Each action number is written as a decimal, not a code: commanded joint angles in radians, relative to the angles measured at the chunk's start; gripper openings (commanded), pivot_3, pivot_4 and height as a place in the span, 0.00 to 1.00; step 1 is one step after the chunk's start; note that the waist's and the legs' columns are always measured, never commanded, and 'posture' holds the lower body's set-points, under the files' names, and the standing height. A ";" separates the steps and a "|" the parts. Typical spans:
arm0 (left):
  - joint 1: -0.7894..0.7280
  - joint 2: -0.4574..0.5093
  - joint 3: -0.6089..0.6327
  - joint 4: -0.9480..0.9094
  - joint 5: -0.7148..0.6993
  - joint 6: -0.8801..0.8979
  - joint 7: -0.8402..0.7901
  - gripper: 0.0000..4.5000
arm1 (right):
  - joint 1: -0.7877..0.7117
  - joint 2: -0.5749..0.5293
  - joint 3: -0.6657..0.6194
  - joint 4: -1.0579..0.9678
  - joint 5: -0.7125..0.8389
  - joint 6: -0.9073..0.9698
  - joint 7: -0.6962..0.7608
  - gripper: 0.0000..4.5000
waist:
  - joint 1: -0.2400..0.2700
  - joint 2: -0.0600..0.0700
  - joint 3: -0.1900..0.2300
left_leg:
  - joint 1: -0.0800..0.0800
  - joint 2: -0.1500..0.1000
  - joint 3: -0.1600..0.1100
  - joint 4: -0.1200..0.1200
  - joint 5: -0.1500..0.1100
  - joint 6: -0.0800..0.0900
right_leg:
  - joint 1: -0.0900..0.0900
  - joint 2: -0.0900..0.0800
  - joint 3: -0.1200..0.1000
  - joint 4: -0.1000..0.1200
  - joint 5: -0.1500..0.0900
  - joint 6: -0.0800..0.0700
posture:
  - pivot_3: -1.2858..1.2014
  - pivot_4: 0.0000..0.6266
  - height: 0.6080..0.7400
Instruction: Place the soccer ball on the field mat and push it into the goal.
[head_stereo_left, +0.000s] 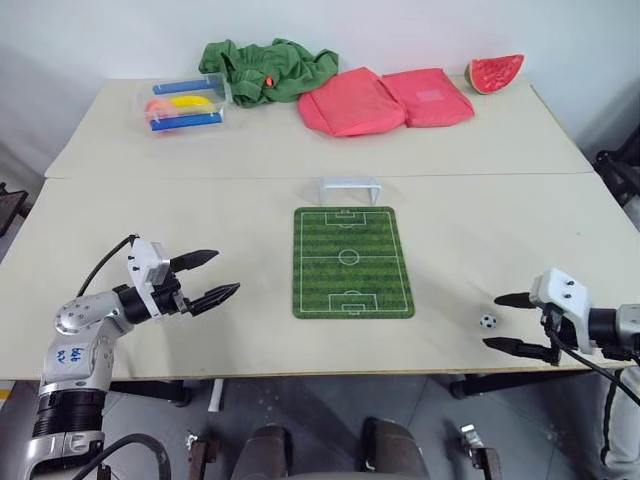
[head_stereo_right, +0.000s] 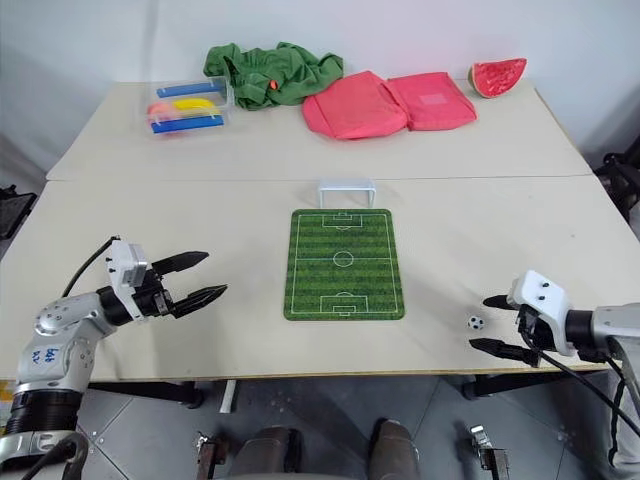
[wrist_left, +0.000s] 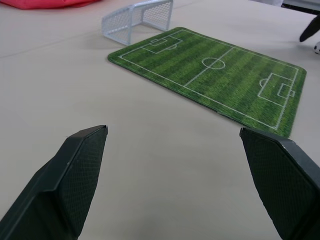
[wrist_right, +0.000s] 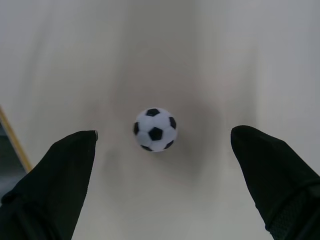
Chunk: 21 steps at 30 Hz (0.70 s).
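Note:
The tiny black-and-white soccer ball (head_stereo_left: 487, 321) rests on the bare table, right of the field mat (head_stereo_left: 351, 261) and near the front edge. My right gripper (head_stereo_left: 507, 322) is open, and the soccer ball (wrist_right: 155, 129) lies between its two fingertips, untouched. The green striped mat lies flat mid-table, and the small white goal (head_stereo_left: 349, 186) stands at its far end. My left gripper (head_stereo_left: 218, 274) hovers open and empty left of the mat (wrist_left: 215, 72), pointing toward it.
At the back of the table lie a clear box of coloured items (head_stereo_left: 184, 105), a green cloth (head_stereo_left: 265, 68), two pink cloths (head_stereo_left: 385, 99) and a watermelon slice (head_stereo_left: 495, 72). A seam (head_stereo_left: 300, 175) runs across the table behind the goal.

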 joint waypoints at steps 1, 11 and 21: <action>0.022 0.020 0.039 -0.070 -0.031 0.019 0.015 1.00 | -0.021 0.033 0.014 0.019 -0.009 -0.041 0.005 1.00 | 0.000 0.000 0.000 | 0.000 0.000 0.000 0.000 0.000 0.000 | 0.000 0.000 0.000 0.000 0.000 0.000 | 0.52 0.24 1.00; 0.025 0.018 0.036 -0.089 -0.024 0.017 0.037 1.00 | 0.020 0.085 0.004 0.024 -0.026 -0.130 -0.007 0.40 | -0.001 -0.002 -0.001 | 0.001 0.000 0.000 0.001 0.000 0.000 | 0.001 0.000 0.000 0.000 0.000 0.000 | 0.52 0.24 1.00; -0.029 -0.017 0.059 0.025 -0.115 -0.120 -0.158 1.00 | -0.107 0.096 -0.007 -0.311 0.092 0.113 -0.102 0.19 | -0.004 -0.001 0.000 | 0.000 0.001 0.001 0.002 0.000 0.000 | 0.000 0.000 0.000 0.001 0.000 0.000 | 0.52 0.24 1.00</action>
